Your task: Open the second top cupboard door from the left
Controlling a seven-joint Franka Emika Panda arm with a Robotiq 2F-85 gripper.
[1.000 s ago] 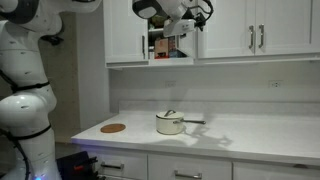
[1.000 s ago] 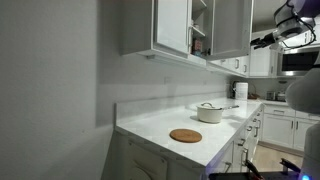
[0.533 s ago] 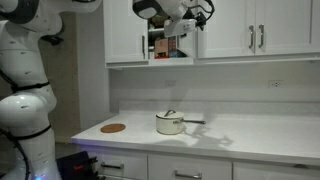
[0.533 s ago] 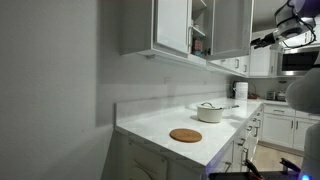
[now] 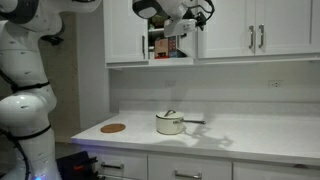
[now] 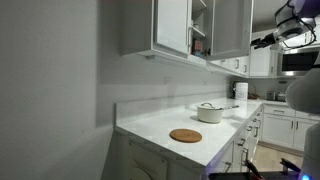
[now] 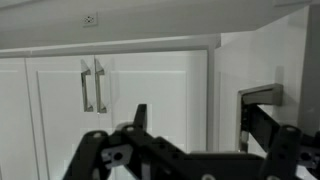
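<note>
The second top cupboard (image 5: 169,42) from the left stands open, with shelves of boxes and jars showing inside. It also shows in an exterior view (image 6: 200,28), where its white door (image 6: 230,28) is swung outward. My gripper (image 5: 198,16) is up at the cupboard's right side, by the door's edge, and shows out in front of the cupboards in an exterior view (image 6: 260,41). In the wrist view, my dark fingers (image 7: 210,150) are spread wide with the open door's handle between them, facing closed white doors with metal handles (image 7: 92,86).
On the white counter (image 5: 250,135) stand a white pot with a lid (image 5: 170,123) and a round wooden trivet (image 5: 113,128). The pot (image 6: 209,112) and trivet (image 6: 186,135) show in both exterior views. Closed cupboards (image 5: 255,28) continue along the wall. The robot body (image 5: 25,90) stands beside the counter.
</note>
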